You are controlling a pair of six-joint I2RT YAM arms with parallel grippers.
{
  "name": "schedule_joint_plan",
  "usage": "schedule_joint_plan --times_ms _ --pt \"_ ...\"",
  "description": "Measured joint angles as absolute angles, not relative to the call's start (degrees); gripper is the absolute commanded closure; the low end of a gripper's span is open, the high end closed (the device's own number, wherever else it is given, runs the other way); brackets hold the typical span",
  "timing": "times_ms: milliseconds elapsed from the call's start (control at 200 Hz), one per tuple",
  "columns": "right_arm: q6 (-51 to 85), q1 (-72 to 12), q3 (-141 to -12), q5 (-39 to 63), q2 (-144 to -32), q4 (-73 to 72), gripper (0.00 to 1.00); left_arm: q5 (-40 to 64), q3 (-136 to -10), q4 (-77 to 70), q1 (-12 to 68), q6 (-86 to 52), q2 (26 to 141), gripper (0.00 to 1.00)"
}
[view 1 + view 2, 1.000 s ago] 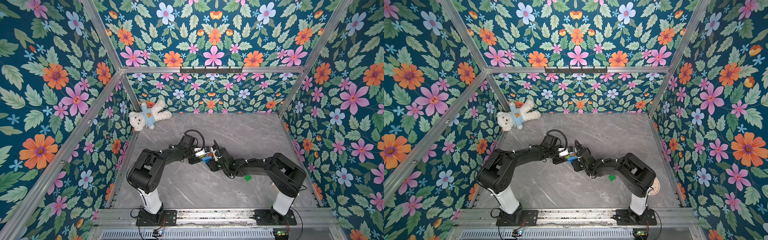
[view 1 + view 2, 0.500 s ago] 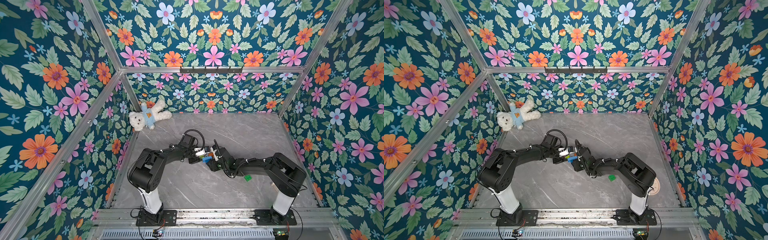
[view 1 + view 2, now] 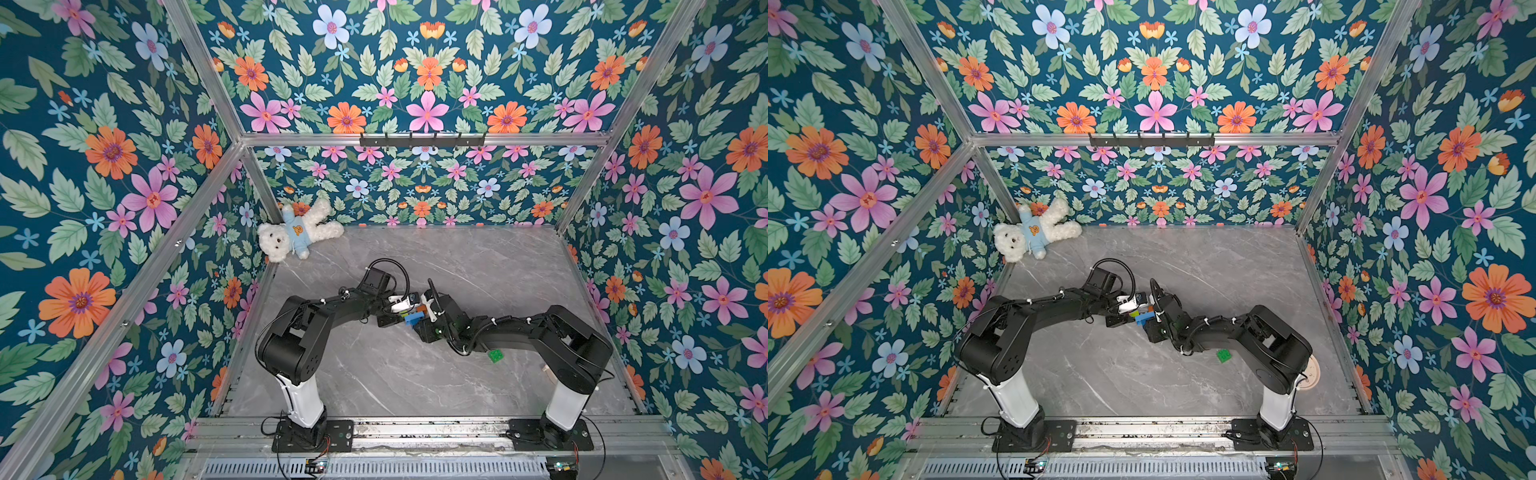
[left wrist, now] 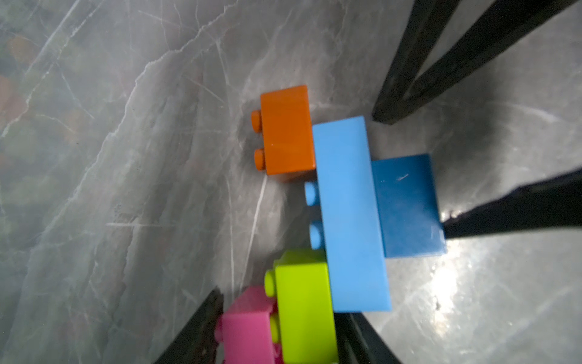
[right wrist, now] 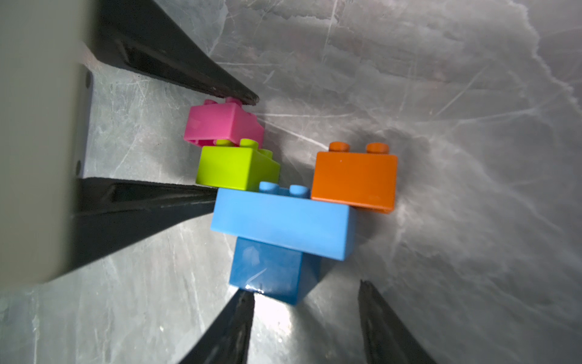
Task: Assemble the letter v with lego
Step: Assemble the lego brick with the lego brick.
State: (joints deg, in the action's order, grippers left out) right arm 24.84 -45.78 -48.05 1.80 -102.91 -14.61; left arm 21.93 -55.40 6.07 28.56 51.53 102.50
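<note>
A joined lego cluster (image 3: 411, 318) lies on its side on the table between both grippers. A dark blue brick (image 5: 267, 271) sits under a long light-blue brick (image 5: 283, 227). That brick carries an orange brick (image 5: 354, 176) and a lime brick (image 5: 236, 167), with a tilted pink brick (image 5: 223, 126) on the lime. My left gripper (image 4: 280, 315) is closing on the pink and lime pair, one finger (image 5: 220, 88) on the pink studs. My right gripper (image 5: 305, 288) is open, one fingertip (image 5: 245, 302) touching the dark blue brick's base. A green brick (image 3: 495, 355) lies loose beside the right arm.
A white teddy bear (image 3: 297, 237) lies in the far left corner of the grey marble table (image 3: 374, 374). A pale round disc (image 3: 1310, 370) shows behind the right arm's base. Flowered walls close in the table on three sides.
The left gripper's jaws have narrowed onto the pink and lime bricks. Both arms and the cluster have stayed almost where they were.
</note>
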Motion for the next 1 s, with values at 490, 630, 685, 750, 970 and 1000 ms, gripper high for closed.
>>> schedule_joint_plan --times_ms 490,630,685,750,970,1000 --pt "25.3 -45.8 -48.5 1.8 -103.0 -14.0 0.44 22.3 -56.1 6.6 28.6 51.3 102.6 0.57" --pt "25.3 -45.7 -48.5 2.0 -103.0 -14.0 0.44 22.4 -56.5 7.2 28.6 51.4 102.7 0.58" --pt "25.3 -45.7 -48.5 2.0 -103.0 -13.9 0.44 22.5 -56.7 7.4 28.6 51.5 102.8 0.59" --pt "25.3 -45.7 -48.5 2.0 -102.8 -13.7 0.44 22.5 -57.1 7.8 28.6 51.6 103.0 0.57" --pt "25.3 -45.7 -47.2 2.5 -100.4 -11.5 0.40 22.3 -58.3 9.5 28.3 51.4 103.3 0.35" --pt "25.3 -45.7 -47.0 2.4 -99.9 -11.0 0.39 22.4 -58.4 9.5 28.2 51.3 103.2 0.31"
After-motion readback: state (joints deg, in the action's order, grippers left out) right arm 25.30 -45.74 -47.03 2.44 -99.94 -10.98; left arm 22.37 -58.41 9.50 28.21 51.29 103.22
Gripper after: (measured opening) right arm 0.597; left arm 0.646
